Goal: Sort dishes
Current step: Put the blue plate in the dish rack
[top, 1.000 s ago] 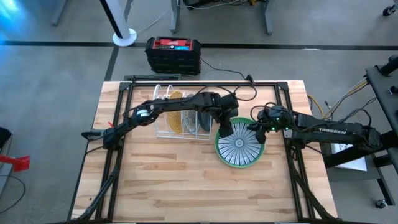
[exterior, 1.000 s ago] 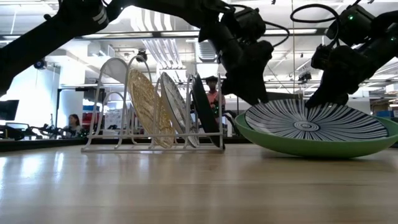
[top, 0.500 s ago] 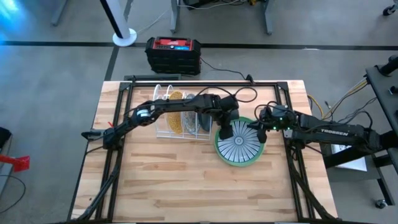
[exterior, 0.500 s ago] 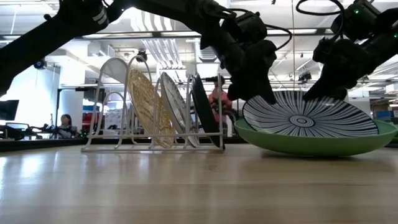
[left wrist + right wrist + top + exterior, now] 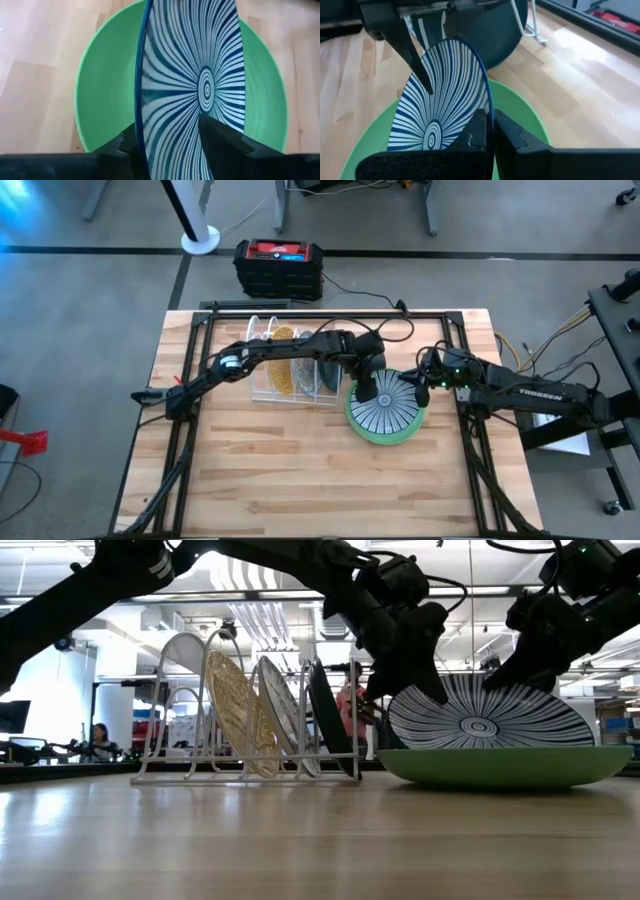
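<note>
Two of my grippers share one dish: the round white plate with blue radiating stripes (image 5: 388, 403), tipped up on edge over the plain light green plate (image 5: 362, 425) that lies flat on the wooden table (image 5: 300, 480), right of the white wire rack (image 5: 262, 392).

My right gripper (image 5: 491, 131) has its fingers pinched shut on the striped plate's rim on the side away from the rack. My left gripper (image 5: 167, 131) straddles the opposite rim, one finger on the plate's back and one on its striped face; the jaws stand moderately apart, and I cannot tell whether both pads press yet. The plate's low part sits inside the green plate; whether it touches I cannot tell.

To do this hand-over well, I judge my left fingers should seat squarely across the rim and clamp firmly before my right lets go, otherwise the plate could drop onto the green one.

From table height the striped face tilts toward the camera. Being round it has no long axis, but its plane leans steeply, not yet upright like the mustard-yellow speckled plate (image 5: 240, 715), the white patterned plate (image 5: 283, 712) and the dark teal plate (image 5: 328, 718) standing in the rack.
</note>
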You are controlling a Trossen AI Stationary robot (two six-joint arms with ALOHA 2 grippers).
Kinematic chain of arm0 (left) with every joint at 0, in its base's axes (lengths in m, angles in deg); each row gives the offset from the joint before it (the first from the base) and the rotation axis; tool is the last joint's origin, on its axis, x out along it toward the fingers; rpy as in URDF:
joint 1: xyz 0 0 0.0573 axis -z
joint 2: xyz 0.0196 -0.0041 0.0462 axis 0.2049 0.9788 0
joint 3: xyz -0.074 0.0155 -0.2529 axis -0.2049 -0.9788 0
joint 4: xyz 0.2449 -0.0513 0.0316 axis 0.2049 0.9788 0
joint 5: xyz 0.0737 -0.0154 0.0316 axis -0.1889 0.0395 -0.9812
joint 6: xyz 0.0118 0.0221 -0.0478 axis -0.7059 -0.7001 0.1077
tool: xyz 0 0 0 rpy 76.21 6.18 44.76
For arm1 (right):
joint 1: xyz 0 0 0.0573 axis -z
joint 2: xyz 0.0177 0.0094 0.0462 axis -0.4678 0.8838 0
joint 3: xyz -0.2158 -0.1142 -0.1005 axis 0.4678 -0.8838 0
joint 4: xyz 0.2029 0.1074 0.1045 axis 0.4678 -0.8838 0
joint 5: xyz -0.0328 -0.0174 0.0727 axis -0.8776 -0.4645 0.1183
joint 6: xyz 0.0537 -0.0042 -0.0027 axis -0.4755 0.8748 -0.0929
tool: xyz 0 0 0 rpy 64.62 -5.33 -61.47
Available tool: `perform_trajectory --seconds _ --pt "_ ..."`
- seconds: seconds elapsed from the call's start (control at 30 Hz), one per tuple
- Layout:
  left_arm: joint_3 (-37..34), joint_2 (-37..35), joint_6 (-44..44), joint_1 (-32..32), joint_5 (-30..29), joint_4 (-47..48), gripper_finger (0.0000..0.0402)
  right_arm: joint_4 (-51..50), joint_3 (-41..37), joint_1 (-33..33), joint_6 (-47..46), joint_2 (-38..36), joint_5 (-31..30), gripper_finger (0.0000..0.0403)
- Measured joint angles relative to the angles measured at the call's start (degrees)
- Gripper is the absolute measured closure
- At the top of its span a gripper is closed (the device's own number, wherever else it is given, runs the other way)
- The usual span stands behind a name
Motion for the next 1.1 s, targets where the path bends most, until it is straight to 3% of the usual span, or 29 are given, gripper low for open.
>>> perform_trajectory --seconds 0.07,0.2,0.27,0.6,1.1 --pt "0.0 0.0 -0.2 0.1 -0.2 0.0 0.0269 0.0 0.0 0.0 0.0 -0.5 -0.1 0.0402" --pt "0.0 0.0 2.0 0.0 0.7 0.2 0.0363 -0.1 0.0 0.0 0.1 -1.1 0.7 0.0402" --pt "0.0 -0.3 3.8 -0.1 1.4 0.4 0.0381 0.1 0.0 0.0 0.5 -1.5 1.2 0.0402" --pt "1.4 -0.1 3.3 0.1 -0.4 0.0 0.0381 -0.6 0.0 0.0 -3.3 -3.1 0.4 0.039" --pt "7.2 -0.5 1.0 0.6 -6.3 2.7 0.0396 2.5 0.6 0.1 -10.6 -4.9 -0.3 0.0266"
